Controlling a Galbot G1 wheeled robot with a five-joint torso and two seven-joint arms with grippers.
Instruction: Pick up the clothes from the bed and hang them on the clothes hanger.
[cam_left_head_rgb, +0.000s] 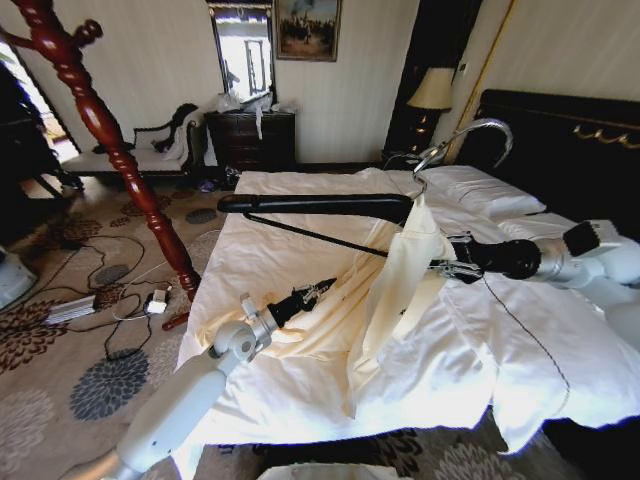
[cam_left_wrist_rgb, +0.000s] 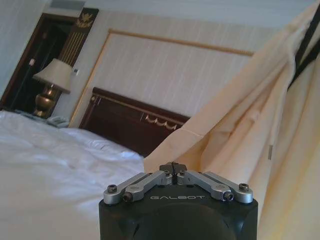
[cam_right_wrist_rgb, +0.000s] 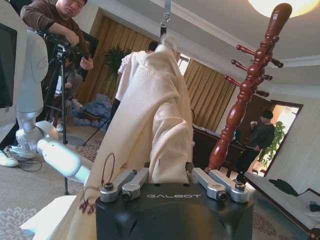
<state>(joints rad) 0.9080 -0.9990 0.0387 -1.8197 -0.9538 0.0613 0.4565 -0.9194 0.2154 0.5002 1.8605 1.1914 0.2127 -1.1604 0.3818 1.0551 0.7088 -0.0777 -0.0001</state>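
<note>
Coat stand of turned red-brown wood (cam_left_head_rgb: 110, 140) occupies the far left, on the patterned carpet beside the wide bed with white sheets and black headboard (cam_left_head_rgb: 300, 250). It bears nothing at this moment.

Next to the right, the left gripper (cam_left_head_rgb: 318, 290) hovers low over the sheets near the garment's trailing lower part. Its jaws are closed on the garment's cloth, as the left wrist view confirms (cam_left_wrist_rgb: 172, 167). Judged from its position, this arm is in use, holding the garment stretched out from the hanger.

At centre, the slim black shoulder-shaped hanger with silver wire hook (cam_left_head_rgb: 320, 205) sits raised above the bed, hook uppermost. The pale cream-yellow thin garment (cam_left_head_rgb: 400, 280) drapes from its right-hand end, with the lower portion spread across the sheets. One hanger shoulder is therefore dressed; the long left bar is bare.

At right, the right gripper (cam_left_head_rgb: 455, 265) reaches in from the headboard side. Its jaws are clamped on a fold of the garment (cam_right_wrist_rgb: 165, 150), just under the hanger. This grip probably keeps the cloth lifted and tensioned so that it stays seated on the hanger.
</note>
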